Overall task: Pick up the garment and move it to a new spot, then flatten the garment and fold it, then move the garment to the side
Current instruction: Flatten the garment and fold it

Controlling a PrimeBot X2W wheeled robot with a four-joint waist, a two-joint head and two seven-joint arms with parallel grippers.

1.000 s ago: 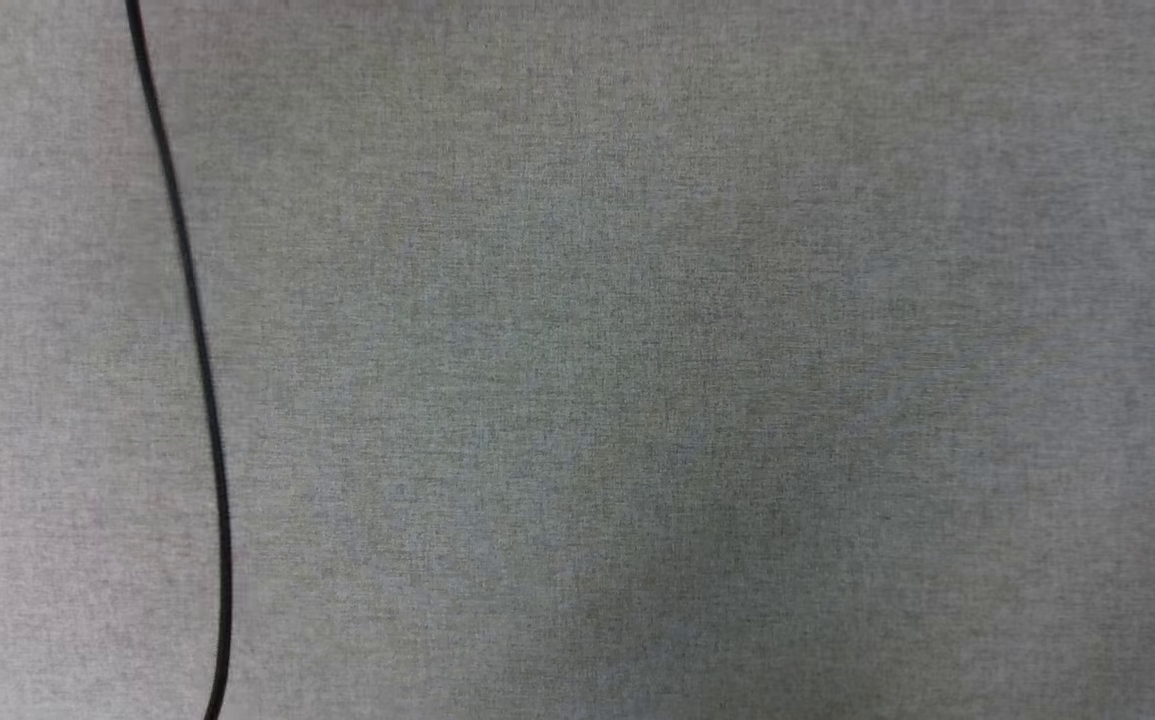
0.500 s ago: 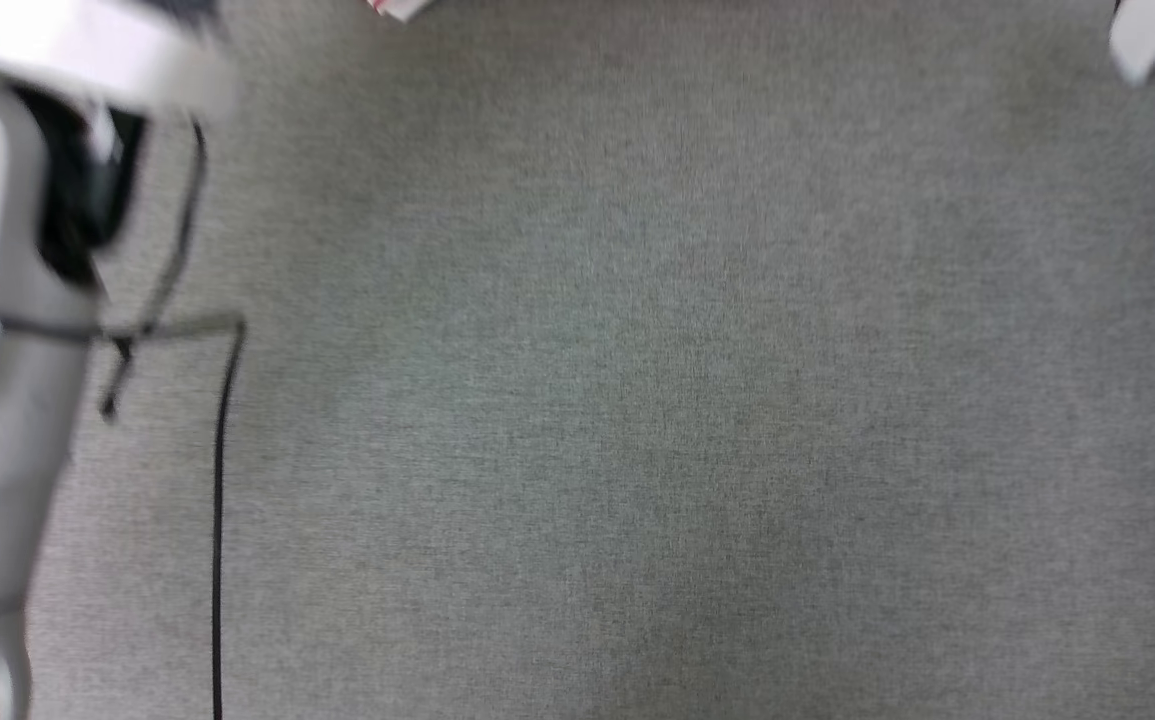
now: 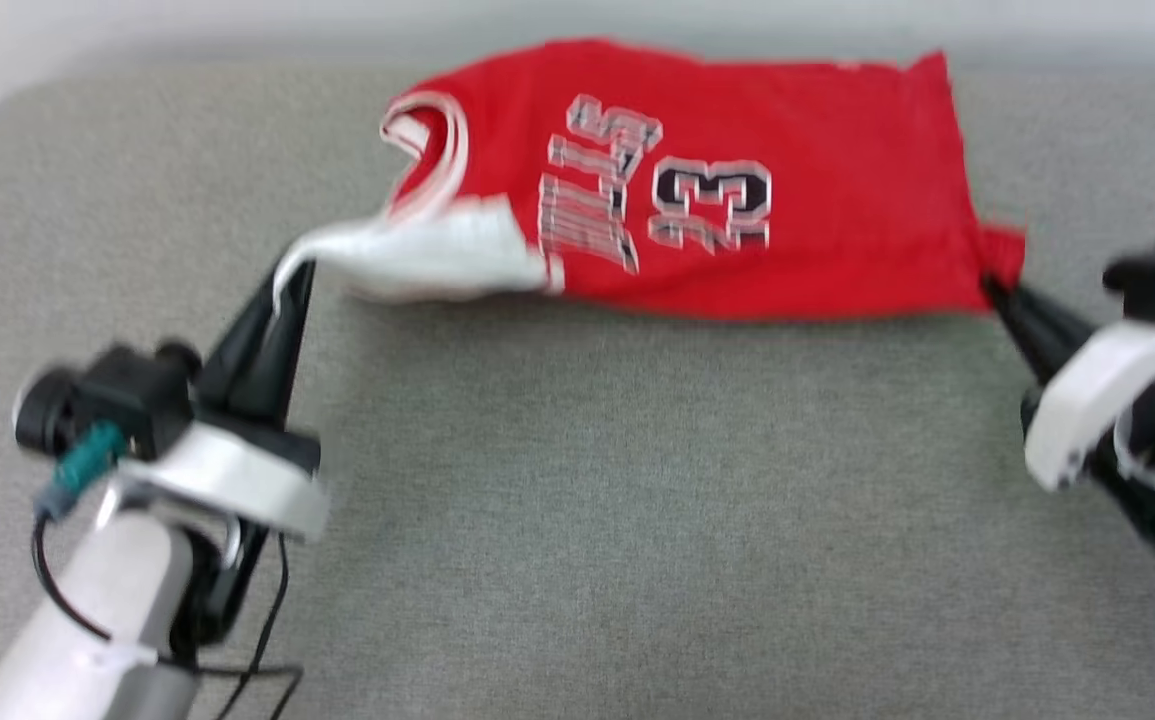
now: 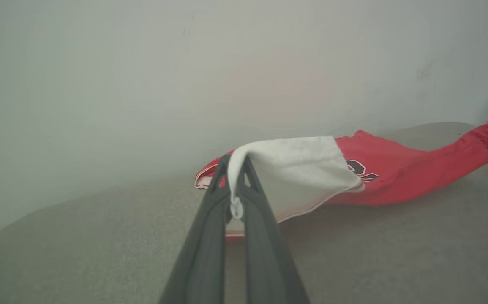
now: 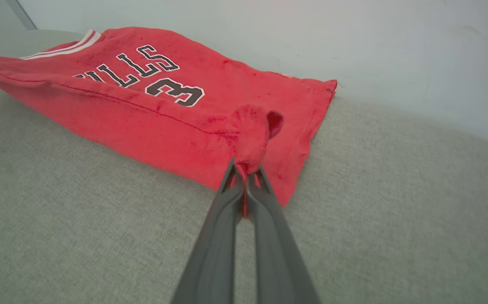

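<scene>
Grey fabric covers the counter (image 3: 577, 500), which runs back to a pale wall (image 3: 137, 25). The garment (image 3: 737, 180) lies along that far edge, a red jersey with its lettering and number facing up.

I have it held at both ends. The left gripper (image 3: 295, 270) has its fingers clamped together on the tip of the white sleeve panel (image 3: 427, 250); in the left wrist view the white cloth is pinched between the fingers (image 4: 210, 219) and drapes away from them. The right gripper (image 3: 992, 285) has its fingers pressed shut on a bunched bit of red hem at the other end, which the right wrist view shows as a small puckered fold just above the tips (image 5: 246, 169).

I judge this two-ended grip is meant to put the cloth under tension, so it can be lifted or drawn out flat instead of dragged in a heap. The near edge looks raised and taut between the two holds.

The head view is smeared, so the lettering reads only in part there. A fold takes in part of the number. The right arm is cut off by the frame edge. I cannot tell how much cloth either pinch holds, or whether it takes in one layer or both.
</scene>
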